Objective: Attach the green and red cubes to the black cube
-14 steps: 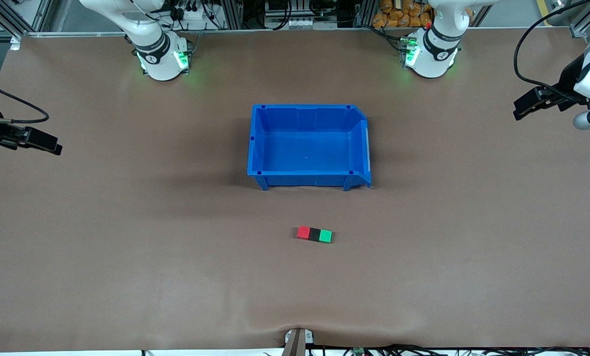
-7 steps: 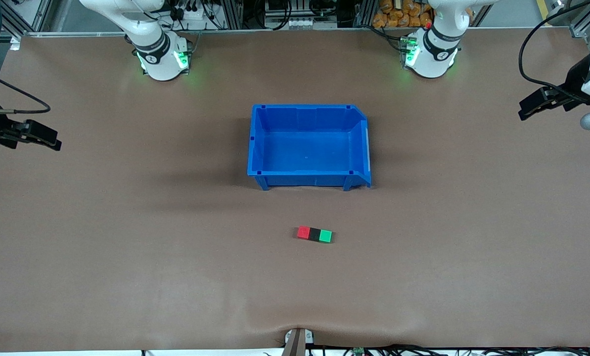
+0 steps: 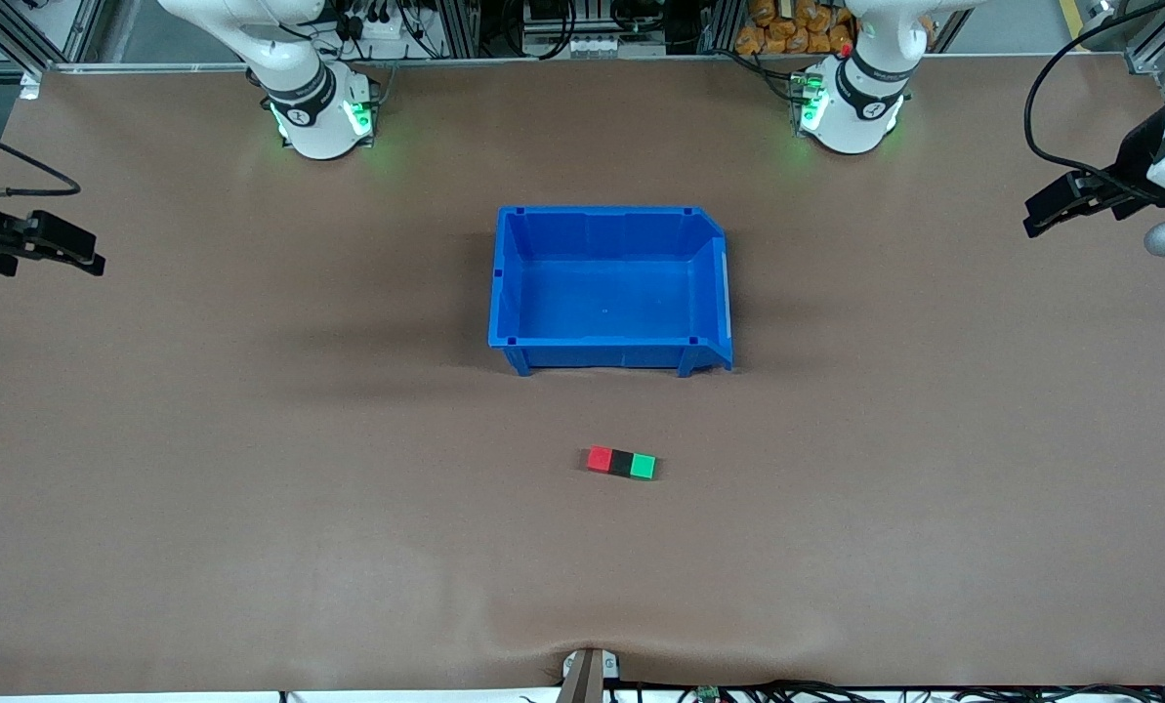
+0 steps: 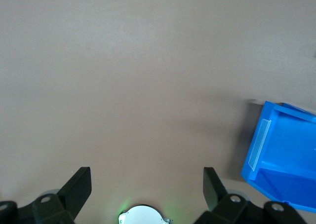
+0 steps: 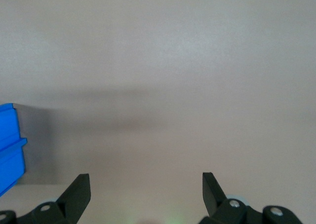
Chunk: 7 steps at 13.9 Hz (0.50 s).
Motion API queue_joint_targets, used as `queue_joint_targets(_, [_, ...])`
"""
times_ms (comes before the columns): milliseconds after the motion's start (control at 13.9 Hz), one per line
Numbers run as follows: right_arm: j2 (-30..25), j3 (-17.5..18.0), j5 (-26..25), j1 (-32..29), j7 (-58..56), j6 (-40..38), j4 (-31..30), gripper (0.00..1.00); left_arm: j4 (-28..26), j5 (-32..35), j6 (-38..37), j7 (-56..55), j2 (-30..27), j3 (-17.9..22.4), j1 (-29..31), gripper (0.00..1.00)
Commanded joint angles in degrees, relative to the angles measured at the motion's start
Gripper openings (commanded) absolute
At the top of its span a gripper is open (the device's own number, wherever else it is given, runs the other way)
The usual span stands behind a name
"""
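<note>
Only front view shows red cube (image 3: 599, 459), black cube (image 3: 621, 463), green cube (image 3: 644, 467) joined; both end effectors released.

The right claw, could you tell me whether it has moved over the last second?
Yes. The right claw has drawn back toward its own end of the table and up the front view toward the bases, away from the blue bin, jaws open and empty.

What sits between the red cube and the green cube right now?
The black cube lies between the red cube and the green cube, the three touching in one row on the table, nearer the camera than the blue bin. The front view shows it.
</note>
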Motion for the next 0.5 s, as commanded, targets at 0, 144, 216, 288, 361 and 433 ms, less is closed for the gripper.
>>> queue_joint_targets(0, [-2.6, 0.6, -0.2, -0.6, -0.8, 0.6, -2.8, 1.0, 0.9, -1.0, -0.5, 1.4, 0.4, -0.4, 0.2, 1.0])
queue_joint_targets(144, [-2.3, 0.7, -0.3, -0.2, -0.4, 1.1, -1.8, 1.0, 0.9, -1.1, -0.4, 1.3, 0.4, -0.5, 0.2, 1.0])
queue_joint_targets(216, [-1.9, 0.7, -0.2, -0.1, -0.3, 1.1, -1.5, 1.0, 0.9, -1.1, -0.4, 1.3, 0.4, -0.5, 0.4, 1.0])
queue_joint_targets(288, [-1.8, 0.7, -0.2, -0.1, -0.1, 1.0, -1.5, 1.0, 0.9, -1.1, -0.4, 1.4, 0.4, -0.5, 0.5, 1.0])
queue_joint_targets(361, [-1.7, 0.7, -0.5, -0.1, -0.8, 1.1, -1.3, 1.0, 1.0, -1.1, -0.4, 1.4, 0.4, -0.5, 0.4, 1.0])
queue_joint_targets(433, [-1.6, 1.0, -0.6, 0.0, -0.1, 1.1, -0.4, 1.0, 1.0, -1.1, -0.3, 1.4, 0.4, -0.5, 0.2, 1.0])
